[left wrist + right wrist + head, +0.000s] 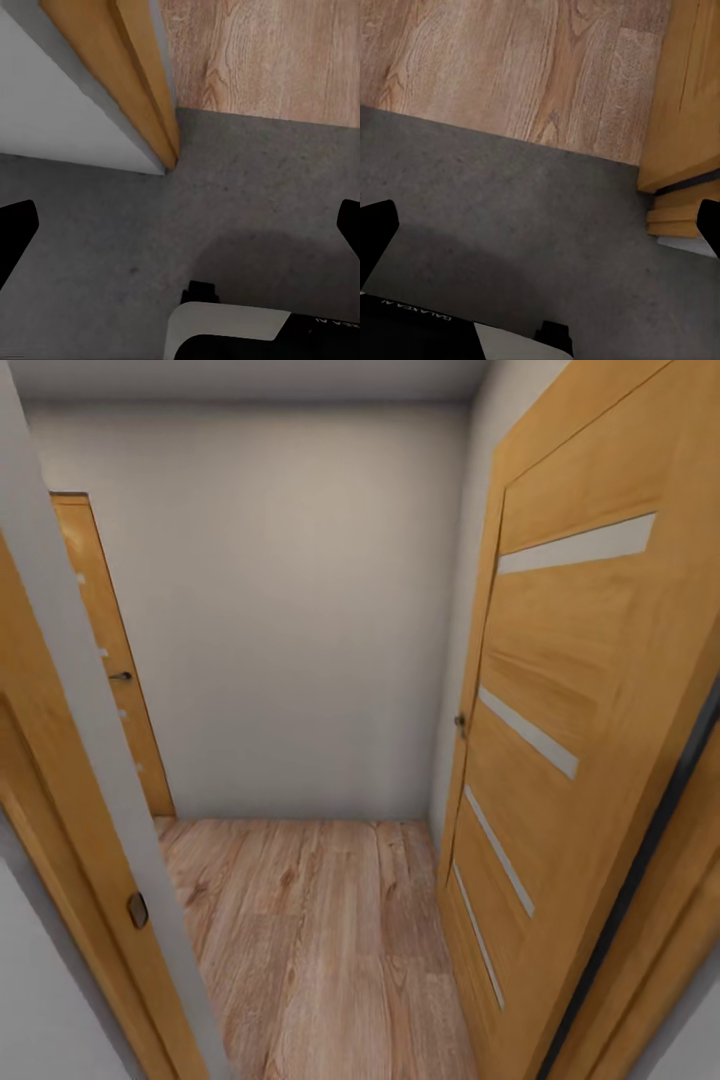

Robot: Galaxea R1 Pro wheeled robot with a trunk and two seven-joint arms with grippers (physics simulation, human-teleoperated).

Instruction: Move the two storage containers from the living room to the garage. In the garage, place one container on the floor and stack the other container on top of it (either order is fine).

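The storage containers are out of view. I stand at a doorway where the dark grey speckled concrete floor (247, 210) meets light wood planks (270, 52). My left gripper (180, 236) hangs open over the concrete, its black fingertips (15, 229) far apart with nothing between them. My right gripper (540, 232) is also open and empty above the concrete floor (510, 202), close to the plank boundary (510, 67).
Ahead is a narrow hallway with a wood plank floor (320, 940) ending at a white wall (290, 610). An open wooden door (580, 740) stands close on the right. The door frame (90, 810) is close on the left, with a closed door (110, 660) beyond it.
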